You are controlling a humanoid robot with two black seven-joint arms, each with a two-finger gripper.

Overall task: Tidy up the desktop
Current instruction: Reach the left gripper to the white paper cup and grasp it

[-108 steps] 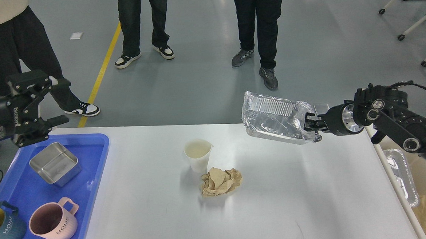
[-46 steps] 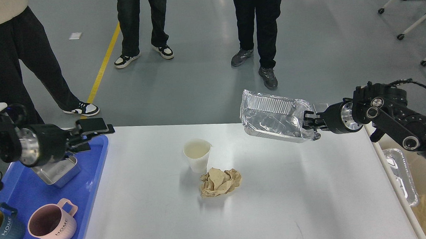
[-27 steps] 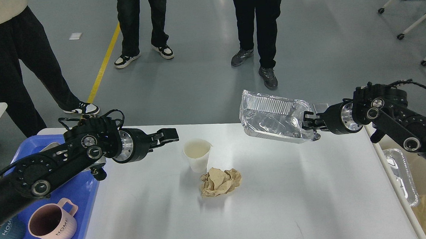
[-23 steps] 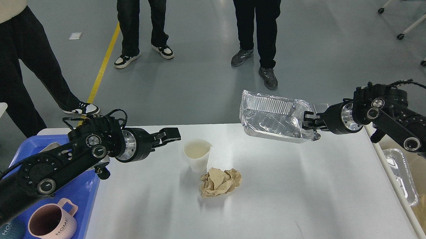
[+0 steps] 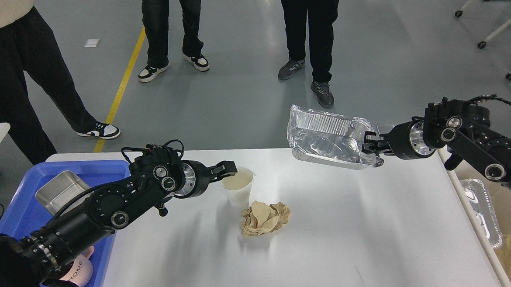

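Observation:
The white desktop (image 5: 330, 244) holds a white paper cup (image 5: 238, 189) near its middle, with a crumpled brown paper ball (image 5: 266, 218) just in front of it. My left gripper (image 5: 224, 170) is open, with its fingertips at the cup's left rim. My right gripper (image 5: 371, 149) is shut on the edge of a crinkled foil tray (image 5: 327, 139). It holds the tray tilted in the air above the table's far right part.
A blue plastic tray (image 5: 14, 217) at the left holds a steel container (image 5: 59, 189) and a pink mug (image 5: 79, 271), which my left arm partly hides. A bin off the right edge holds another foil tray (image 5: 484, 212). Three people stand beyond the far edge.
My left arm has swung from over the blue tray rightward across the table, and its gripper now reaches the cup. The right gripper has held the foil tray almost still.

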